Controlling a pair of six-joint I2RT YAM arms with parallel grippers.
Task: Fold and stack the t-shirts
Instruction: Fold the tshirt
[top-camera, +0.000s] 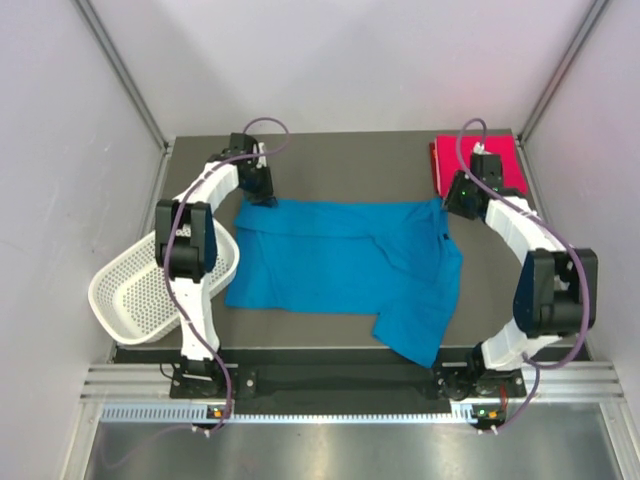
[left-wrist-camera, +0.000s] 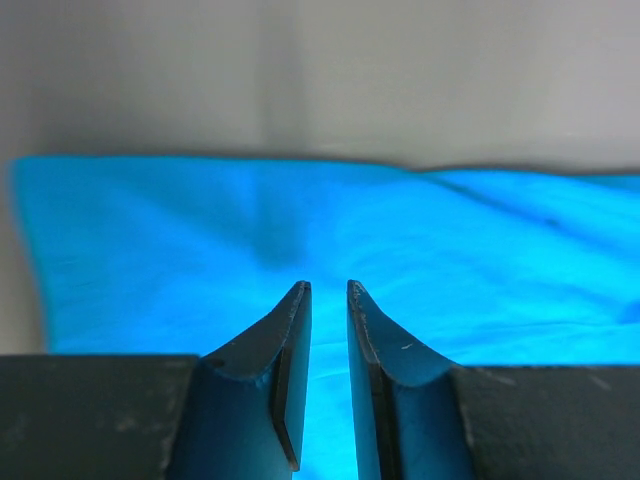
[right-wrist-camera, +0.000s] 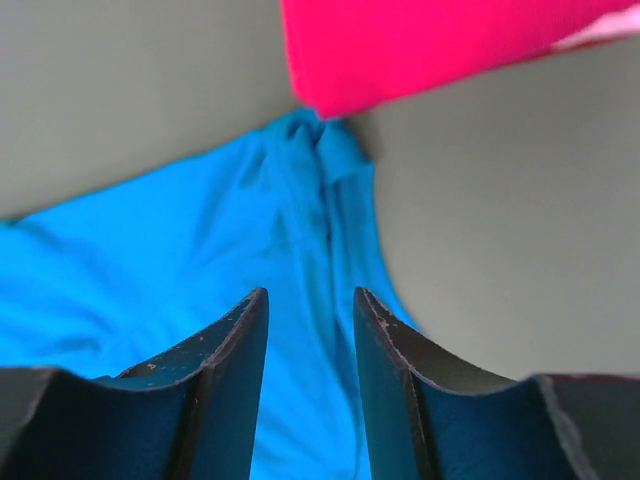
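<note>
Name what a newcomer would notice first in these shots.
The bright blue t-shirt stands out first, spread rumpled across the middle of the dark table. The left end effector and right end effector are over its far corners, jaws apart. Next come the pink-red t-shirt, lying flat at the far right corner, and the white mesh basket, hanging off the table's near-left edge.

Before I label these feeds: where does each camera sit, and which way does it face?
Top external: overhead, near edge, looking down at table; left arm, right arm show.
Left wrist: on left arm, facing blue t-shirt; left pincer shows.
Right wrist: on right arm, facing pink-red t-shirt; right pincer shows.
All three share the blue t-shirt.
</note>
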